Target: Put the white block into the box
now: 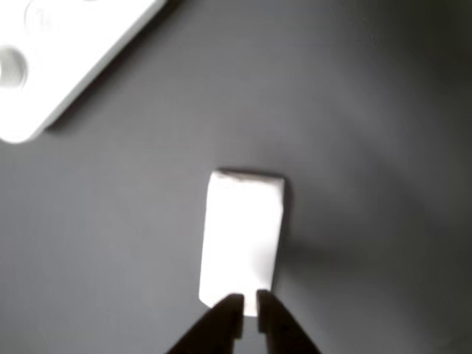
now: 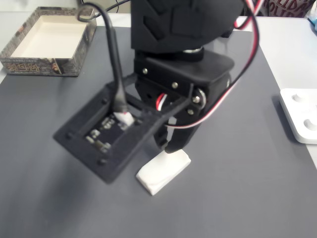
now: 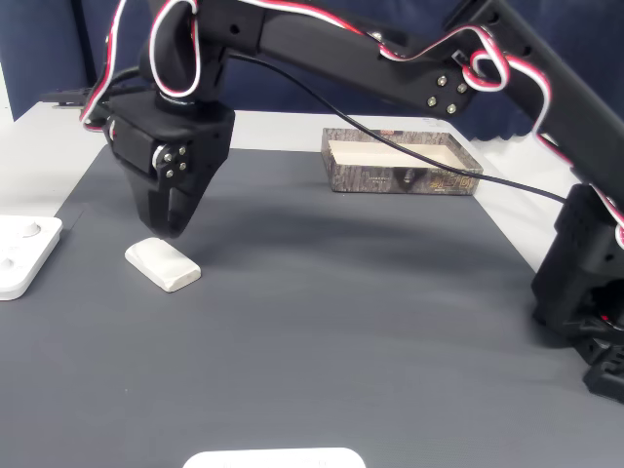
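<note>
Far left in a fixed view: white rounded-corner slab with round buttons [image 3: 21, 255], flat at the edge of the dark grey matte table mat [image 3: 341, 322]. Just right of it, small plain white rectangular block [image 3: 163, 264], lying flat on the mat, well apart from the slab. Directly above the block's near end, black two-finger gripper [image 3: 168, 232], pointing straight down, tips at or just over the block's top; contact not clear from this angle. Further right, toward the back edge of the mat, shallow beige-tan box with patterned dark outer walls [image 3: 402, 174], pale inside, nothing visible in it, well away from the block. Far right, black arm base [image 3: 585, 302] with red, white and black wires running along the links.

In the other view: slab [image 1: 59, 51] at top left, block [image 1: 242, 240] lengthwise at centre on the mat, gripper [image 1: 250, 301] entering from the bottom edge. Fingertips [image 1: 233, 304] almost together, only a thin slit between them, over the block's near short end, not around its sides; nothing held.

In a fixed view from the opposite side: box [image 2: 47, 64] at top left, block [image 2: 163, 172] at lower centre under the gripper [image 2: 171, 146], slab [image 2: 302, 116] at the right edge.
</note>
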`<act>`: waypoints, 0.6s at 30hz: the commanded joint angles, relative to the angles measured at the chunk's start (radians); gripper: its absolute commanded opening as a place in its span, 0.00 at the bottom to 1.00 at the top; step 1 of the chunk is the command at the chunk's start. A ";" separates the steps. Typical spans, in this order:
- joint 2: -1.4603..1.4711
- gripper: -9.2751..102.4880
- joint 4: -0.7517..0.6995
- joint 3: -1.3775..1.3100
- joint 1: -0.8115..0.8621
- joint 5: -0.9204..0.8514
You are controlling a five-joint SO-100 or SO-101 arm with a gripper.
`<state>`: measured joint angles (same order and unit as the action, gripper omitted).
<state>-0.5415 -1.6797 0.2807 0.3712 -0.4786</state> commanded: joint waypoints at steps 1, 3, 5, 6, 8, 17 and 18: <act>-0.032 0.07 0.028 -0.061 0.025 -0.058; -0.031 0.07 0.043 -0.060 0.026 -0.072; -0.026 0.07 0.058 -0.060 0.026 -0.078; -0.025 0.07 0.060 -0.060 0.026 -0.080; -0.023 0.07 0.060 -0.060 0.029 -0.089; -0.028 0.18 0.015 -0.051 0.044 -0.064; -0.029 0.19 0.012 -0.049 0.046 -0.055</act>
<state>-0.5415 -1.6536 0.2807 0.3973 -0.5614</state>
